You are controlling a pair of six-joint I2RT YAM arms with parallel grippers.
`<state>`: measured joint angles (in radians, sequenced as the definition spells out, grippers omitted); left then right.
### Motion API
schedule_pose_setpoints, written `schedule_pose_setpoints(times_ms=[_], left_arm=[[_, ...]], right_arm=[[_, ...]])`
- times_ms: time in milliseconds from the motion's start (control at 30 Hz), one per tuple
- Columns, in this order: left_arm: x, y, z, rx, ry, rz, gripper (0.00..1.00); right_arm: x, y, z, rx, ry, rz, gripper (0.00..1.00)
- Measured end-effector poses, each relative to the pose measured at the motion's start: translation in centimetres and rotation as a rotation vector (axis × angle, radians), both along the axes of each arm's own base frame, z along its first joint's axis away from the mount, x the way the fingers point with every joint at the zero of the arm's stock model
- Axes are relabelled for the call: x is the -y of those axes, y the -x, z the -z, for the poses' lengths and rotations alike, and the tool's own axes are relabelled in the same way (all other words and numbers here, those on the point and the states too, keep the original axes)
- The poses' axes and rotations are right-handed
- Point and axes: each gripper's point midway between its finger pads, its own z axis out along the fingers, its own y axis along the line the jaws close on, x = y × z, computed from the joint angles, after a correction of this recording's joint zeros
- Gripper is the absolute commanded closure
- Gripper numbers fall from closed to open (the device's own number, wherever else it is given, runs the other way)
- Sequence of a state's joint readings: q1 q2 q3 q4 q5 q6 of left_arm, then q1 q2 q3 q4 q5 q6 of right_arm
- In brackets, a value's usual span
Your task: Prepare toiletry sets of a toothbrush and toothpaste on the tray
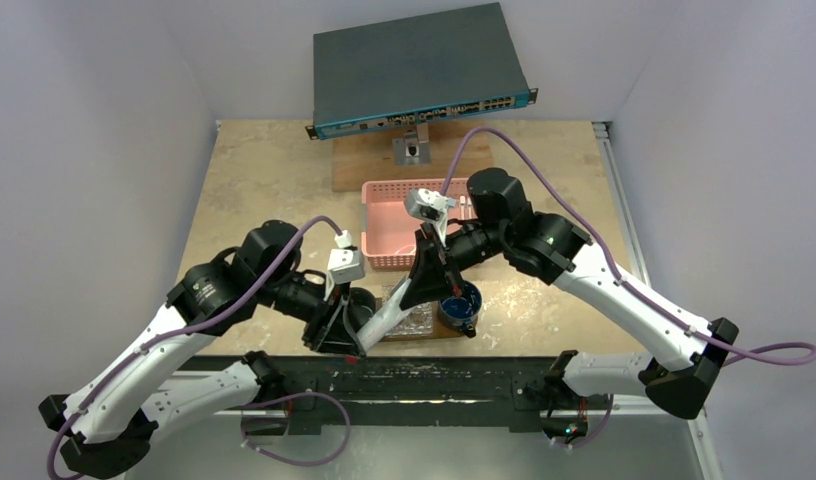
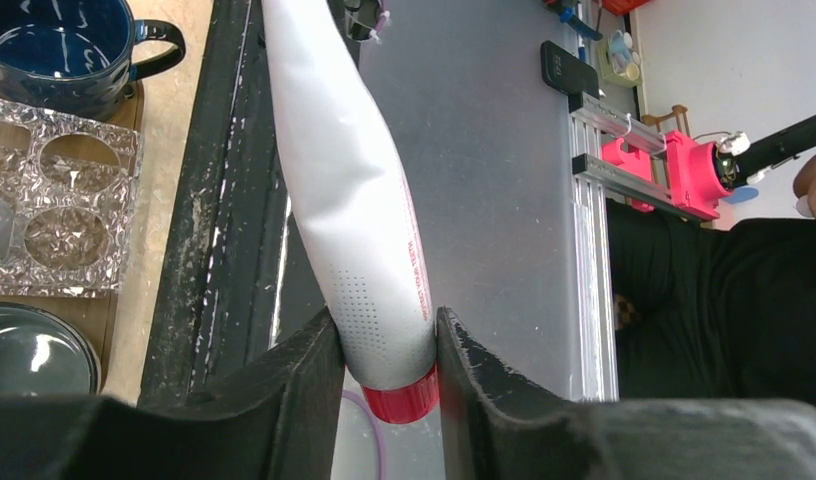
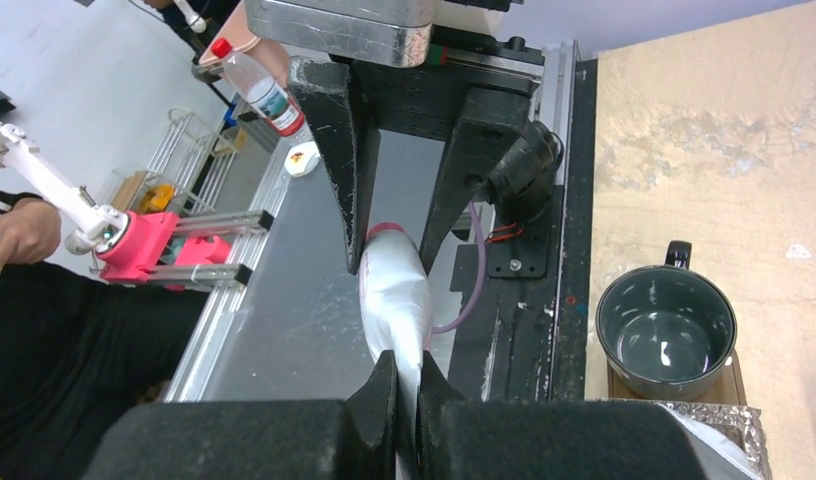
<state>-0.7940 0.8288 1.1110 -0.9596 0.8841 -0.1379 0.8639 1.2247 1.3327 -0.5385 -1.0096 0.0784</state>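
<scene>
- The left gripper [image 2: 389, 345] pinches the toothpaste tube [image 2: 354, 200] by its red cap, near the grey-green mug.
- The right gripper [image 3: 404, 372] clamps the tube's flat end, closer to the blue mug.

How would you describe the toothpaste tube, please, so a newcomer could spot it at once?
Look over the near end of the table. Stretched between the left gripper and right gripper is the toothpaste tube. It is white with a red cap, unlike the dark mugs.

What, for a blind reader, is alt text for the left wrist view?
The left gripper pinches a white plastic tube just above its red cap. At the picture's left edge are a dark blue glazed mug and a crinkled silver foil-covered holder with round holes.
</scene>
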Motion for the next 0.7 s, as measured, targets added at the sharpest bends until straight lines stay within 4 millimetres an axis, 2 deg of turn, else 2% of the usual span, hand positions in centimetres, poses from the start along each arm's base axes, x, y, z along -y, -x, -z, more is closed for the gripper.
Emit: schedule_pose_setpoints(times_ms=[100, 300, 533, 700], left_arm=[[0.1, -0.3, 0.0, 0.007, -0.003, -0.017, 0.44], [0.8, -1.5, 0.0, 0.024, 0.000, -0.052, 0.35], [1.5, -2.3, -0.5, 0.037, 0.022, -0.073, 0.34], [2.3, -3.0, -1.0, 0.042, 0.043, -0.081, 0.36]], right_arm=[[0.0, 0.0, 0.0, 0.004, -0.001, 0.003, 1.00], [-0.2, -0.1, 0.0, 0.004, 0.002, 0.016, 1.00], [-0.3, 0.0, 0.0, -0.009, 0.006, 0.020, 1.00], [-0.5, -0.1, 0.1, -0.014, 0.005, 0.026, 1.00]])
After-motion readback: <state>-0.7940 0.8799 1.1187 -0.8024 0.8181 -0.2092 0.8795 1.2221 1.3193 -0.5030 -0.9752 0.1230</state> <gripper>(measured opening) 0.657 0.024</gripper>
